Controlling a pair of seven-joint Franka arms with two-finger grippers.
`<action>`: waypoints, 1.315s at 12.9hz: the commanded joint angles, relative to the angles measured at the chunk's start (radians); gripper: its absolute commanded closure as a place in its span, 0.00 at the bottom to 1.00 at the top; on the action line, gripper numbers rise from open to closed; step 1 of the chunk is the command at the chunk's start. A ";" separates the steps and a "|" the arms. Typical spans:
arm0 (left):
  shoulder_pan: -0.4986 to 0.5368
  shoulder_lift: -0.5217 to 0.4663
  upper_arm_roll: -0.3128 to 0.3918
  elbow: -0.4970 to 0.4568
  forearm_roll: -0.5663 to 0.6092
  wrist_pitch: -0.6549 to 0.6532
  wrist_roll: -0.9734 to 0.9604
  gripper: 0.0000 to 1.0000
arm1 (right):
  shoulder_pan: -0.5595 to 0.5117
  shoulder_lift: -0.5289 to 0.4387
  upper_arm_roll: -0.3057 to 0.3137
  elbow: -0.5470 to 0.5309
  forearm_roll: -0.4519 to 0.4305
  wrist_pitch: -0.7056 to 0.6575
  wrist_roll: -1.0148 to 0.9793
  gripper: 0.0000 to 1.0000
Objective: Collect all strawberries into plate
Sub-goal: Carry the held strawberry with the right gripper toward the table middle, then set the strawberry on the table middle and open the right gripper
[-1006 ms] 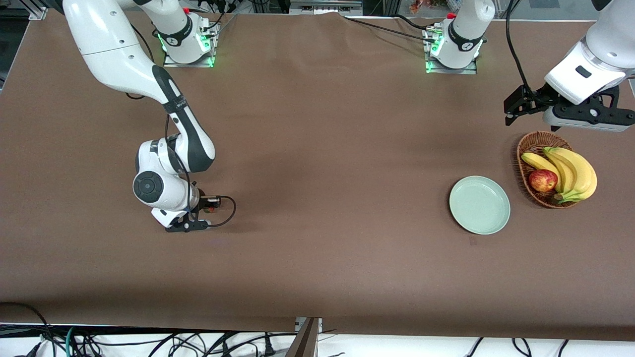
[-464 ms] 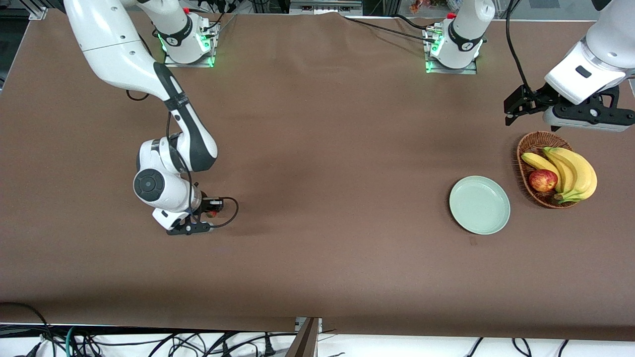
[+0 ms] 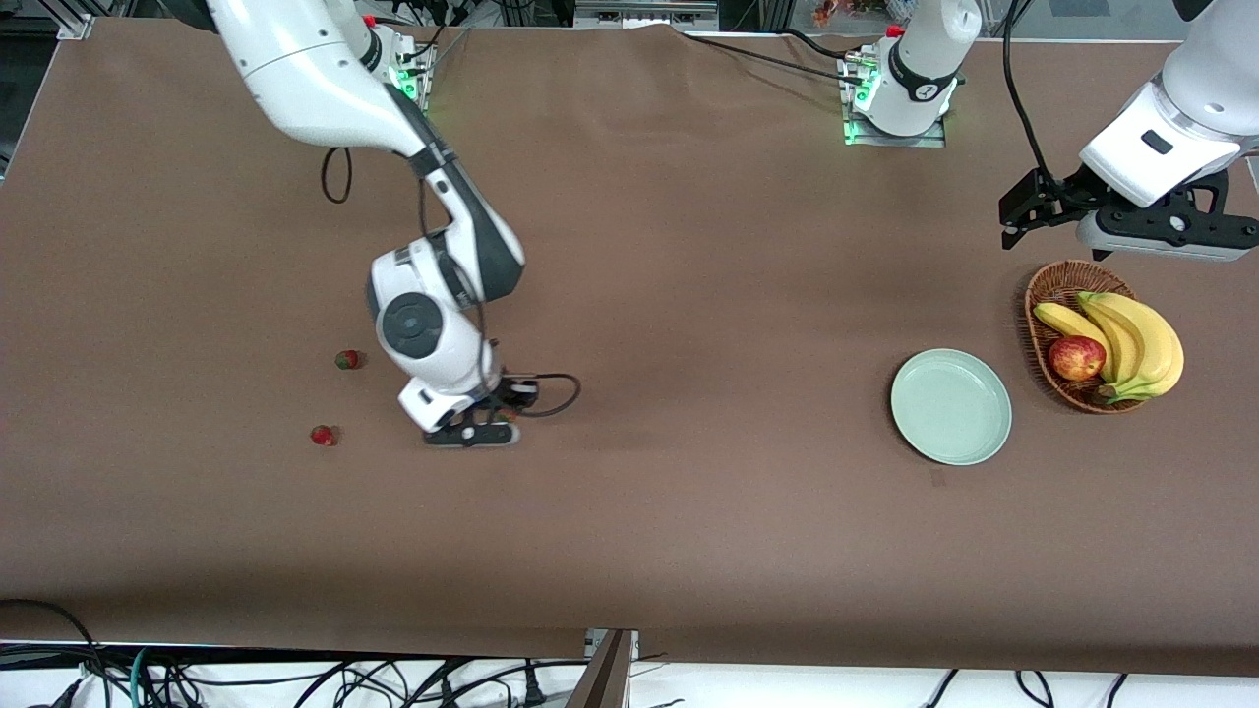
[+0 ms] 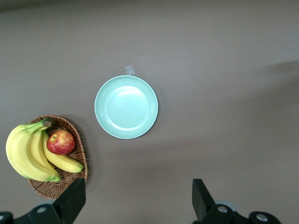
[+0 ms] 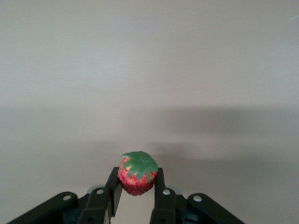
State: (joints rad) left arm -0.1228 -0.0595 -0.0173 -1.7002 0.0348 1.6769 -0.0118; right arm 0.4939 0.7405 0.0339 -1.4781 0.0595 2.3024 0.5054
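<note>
While your right arm hangs over the middle-left of the front view, here is what you have:

Right gripper (image 3: 472,430): low over bare cloth, fingers (image 5: 160,186) clamped on a held berry (image 5: 137,173); the wrist view shows its green top up and red body pinched between the two pads.

Loose berry one (image 3: 347,359): on the cloth at the left of the front view, toward the right arm's end of the table, apart from the gripper.

Loose berry two (image 3: 323,435): lower in the frame than the first, so nearer to the front camera, also apart from the gripper.

Plate (image 3: 951,406): right of centre in the front view, toward the left arm's end, flat on the cloth, with nothing in it; well apart from all three berries.

Basket (image 3: 1049,290): just beside the plate, at the right edge of the frame, not touching it.

Basket contents: bananas (image 3: 1136,339) and an apple (image 3: 1076,358).

Left gripper (image 4: 135,200): your left arm waits at the upper right of the front view, over the table above the basket; fingers spread wide and holding nothing, as its wrist view shows.

Table (image 3: 689,295): covered in brown cloth.
</note>
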 commanded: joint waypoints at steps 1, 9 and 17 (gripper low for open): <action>-0.009 0.012 0.008 0.028 0.007 -0.011 0.019 0.00 | 0.107 0.114 -0.011 0.183 0.010 -0.005 0.196 0.98; -0.009 0.012 0.008 0.028 0.007 -0.011 0.019 0.00 | 0.392 0.318 -0.012 0.414 0.008 0.254 0.505 0.98; -0.008 0.012 0.008 0.028 0.007 -0.011 0.019 0.00 | 0.502 0.392 -0.014 0.415 0.008 0.436 0.509 0.97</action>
State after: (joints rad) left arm -0.1228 -0.0590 -0.0172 -1.6989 0.0347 1.6769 -0.0118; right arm 0.9776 1.0966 0.0318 -1.1073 0.0596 2.7128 1.0046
